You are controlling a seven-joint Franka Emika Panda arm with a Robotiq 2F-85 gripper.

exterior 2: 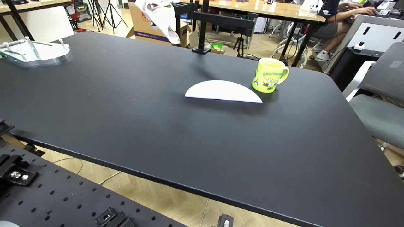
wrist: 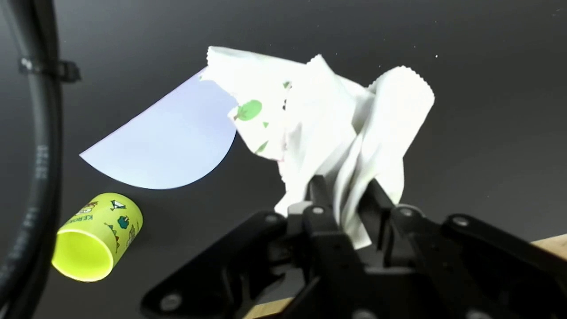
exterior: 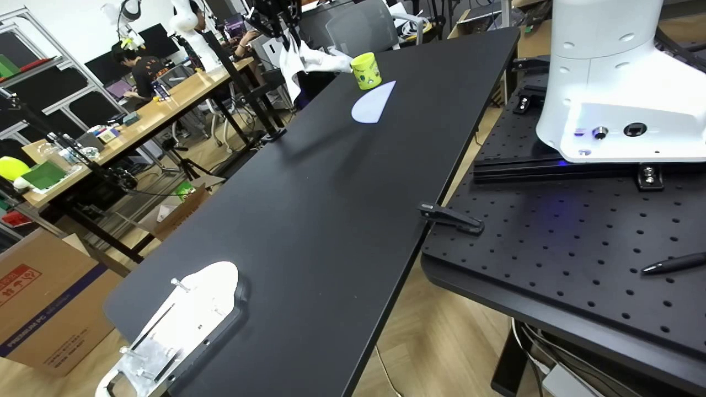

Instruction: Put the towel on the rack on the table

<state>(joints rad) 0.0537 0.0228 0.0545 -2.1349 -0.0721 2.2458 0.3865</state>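
Note:
The white towel with green and pink prints (wrist: 319, 119) is bunched between my fingers in the wrist view. My gripper (wrist: 345, 190) is shut on it, and a small corner sticks out between the fingers. The towel hangs in the air above the far table edge in both exterior views (exterior: 303, 58) (exterior 2: 161, 19). The gripper shows at the top of an exterior view (exterior: 287, 38). The white rack with short pegs (exterior: 193, 309) lies at one end of the black table, well away from the gripper. It also shows in an exterior view (exterior 2: 34, 52).
A yellow-green mug (exterior 2: 268, 75) stands on the black table (exterior 2: 189, 142) beside a white half-round sheet (exterior 2: 222, 91). Both also show in the wrist view, the mug (wrist: 99, 237) and the sheet (wrist: 168, 137). A black post (exterior 2: 202, 31) is clamped at the far table edge.

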